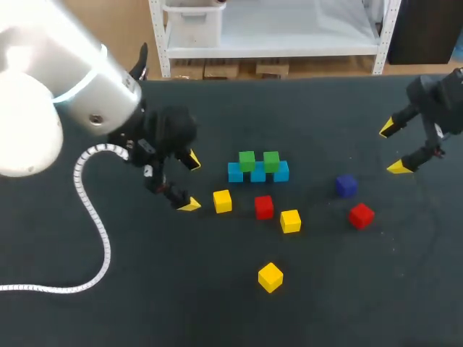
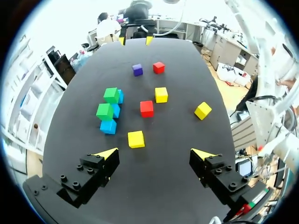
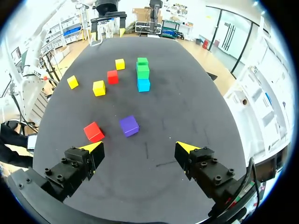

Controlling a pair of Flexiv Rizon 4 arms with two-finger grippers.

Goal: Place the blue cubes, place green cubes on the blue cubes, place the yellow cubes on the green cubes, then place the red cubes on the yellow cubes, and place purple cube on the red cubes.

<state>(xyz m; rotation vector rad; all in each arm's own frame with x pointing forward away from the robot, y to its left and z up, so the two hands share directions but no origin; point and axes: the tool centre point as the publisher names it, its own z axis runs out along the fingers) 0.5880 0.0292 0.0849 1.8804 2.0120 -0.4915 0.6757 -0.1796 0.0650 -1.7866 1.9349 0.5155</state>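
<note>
likely the next piece is the nearest yellow cube [image 1: 222,201], which lies on the table [image 1: 145,289] just beside the left gripper [image 1: 191,183], whose fingers stand wide apart and empty. it looks small, light and rigid, so a hold across two opposite flat sides should suit. behind it, blue cubes [image 1: 281,171] carry two green cubes [image 1: 247,160]. the right gripper [image 1: 393,148], also spread, hangs well apart.

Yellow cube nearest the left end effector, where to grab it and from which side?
Probably from above at a slant, pinching two opposite side faces of the yellow cube. It sits flat, clear of the red cube beside it, so the open left end effector has room.
</note>
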